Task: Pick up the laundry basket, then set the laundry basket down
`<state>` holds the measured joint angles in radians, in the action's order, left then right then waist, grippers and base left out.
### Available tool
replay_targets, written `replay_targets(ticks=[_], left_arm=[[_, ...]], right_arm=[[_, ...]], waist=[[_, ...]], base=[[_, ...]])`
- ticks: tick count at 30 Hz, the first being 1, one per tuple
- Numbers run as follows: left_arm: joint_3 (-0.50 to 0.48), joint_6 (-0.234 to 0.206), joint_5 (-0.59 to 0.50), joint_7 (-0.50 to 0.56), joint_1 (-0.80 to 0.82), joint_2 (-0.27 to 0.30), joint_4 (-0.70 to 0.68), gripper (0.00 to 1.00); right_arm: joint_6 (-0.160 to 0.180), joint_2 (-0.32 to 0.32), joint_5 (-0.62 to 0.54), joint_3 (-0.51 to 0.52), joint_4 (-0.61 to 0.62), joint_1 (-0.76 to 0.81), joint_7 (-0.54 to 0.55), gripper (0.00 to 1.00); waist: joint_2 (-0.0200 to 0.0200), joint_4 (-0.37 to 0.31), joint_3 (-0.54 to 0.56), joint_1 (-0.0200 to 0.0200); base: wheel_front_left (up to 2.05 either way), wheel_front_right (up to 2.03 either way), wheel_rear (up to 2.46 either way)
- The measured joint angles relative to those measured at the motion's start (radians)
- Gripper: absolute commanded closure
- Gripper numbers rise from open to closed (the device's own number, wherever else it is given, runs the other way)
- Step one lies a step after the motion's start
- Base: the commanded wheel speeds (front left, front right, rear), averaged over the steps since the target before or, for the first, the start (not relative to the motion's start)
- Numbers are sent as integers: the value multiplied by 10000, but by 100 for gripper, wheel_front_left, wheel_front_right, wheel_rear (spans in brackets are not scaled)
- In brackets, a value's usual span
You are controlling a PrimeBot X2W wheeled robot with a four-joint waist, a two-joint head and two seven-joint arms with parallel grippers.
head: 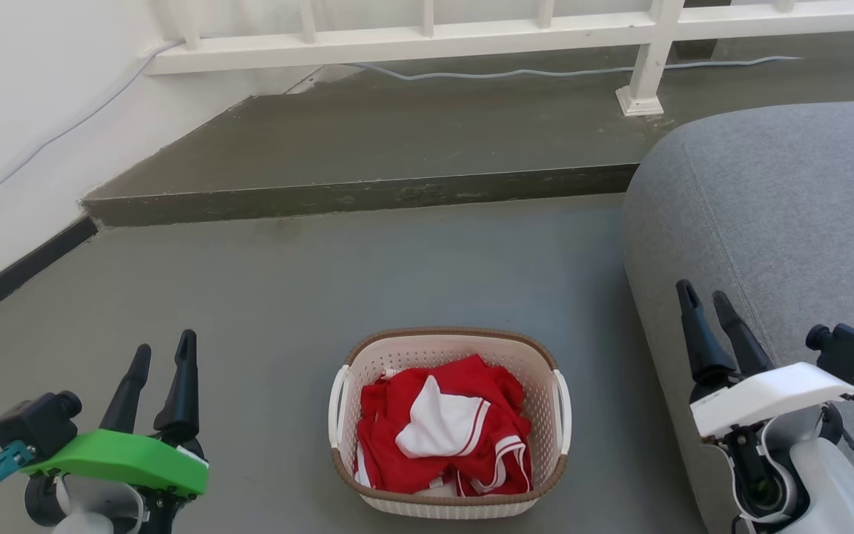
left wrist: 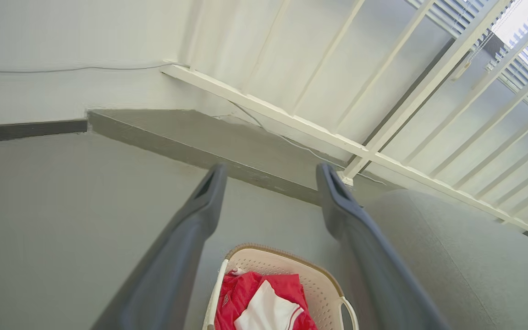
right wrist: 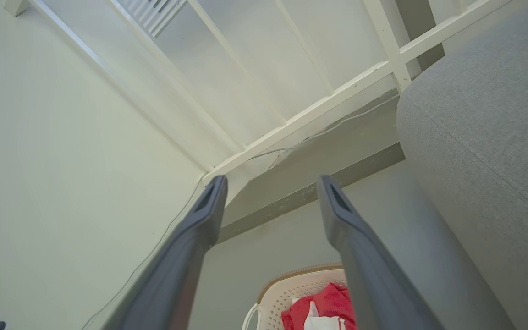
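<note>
Because the basket [head: 445, 333] sits on the floor [head: 286, 282] between them, the left end effector [head: 165, 345] and right end effector [head: 703, 293] hang released, empty, seemingly poised for a two-sided lift

Left gripper [left wrist: 271, 176] pointing toward 12, fingers standing wide apart, gripping nothing. Laundry basket [left wrist: 316, 286] sitting on grey floor [left wrist: 62, 206] at 6, showing between fingers, holding red-and-white garment [left wrist: 264, 305]. Grey sofa [left wrist: 456, 256] lying at 4. White railing [left wrist: 383, 158] running 11 toward 3.
</note>
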<state>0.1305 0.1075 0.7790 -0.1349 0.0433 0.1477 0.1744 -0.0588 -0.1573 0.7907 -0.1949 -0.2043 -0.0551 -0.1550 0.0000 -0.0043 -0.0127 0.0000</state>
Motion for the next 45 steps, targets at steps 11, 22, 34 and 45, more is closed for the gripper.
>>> replay_targets(ticks=[11,22,34,45], left_arm=[[79,-100,-1547,-347,15,-73,-207,0],[130,-98,-3095,-744,41,-134,-299,0],[228,-50,-4859,-1158,223,-280,-545,0],[98,42,-5018,-1170,224,-372,-518,0]], right_arm=[[443,98,-1820,-316,-12,-100,-316,0],[619,234,-3382,-525,-17,-242,-585,0],[692,303,-5225,-838,-12,-444,-940,0],[681,337,-5365,-761,-52,-447,-940,0]], waist=[[0,15,-13,0],[0,12,-21,0],[0,-25,-16,0],[0,-49,21,0]], base=[[0,0,0],[0,0,0],[0,0,0],[0,0,0]])
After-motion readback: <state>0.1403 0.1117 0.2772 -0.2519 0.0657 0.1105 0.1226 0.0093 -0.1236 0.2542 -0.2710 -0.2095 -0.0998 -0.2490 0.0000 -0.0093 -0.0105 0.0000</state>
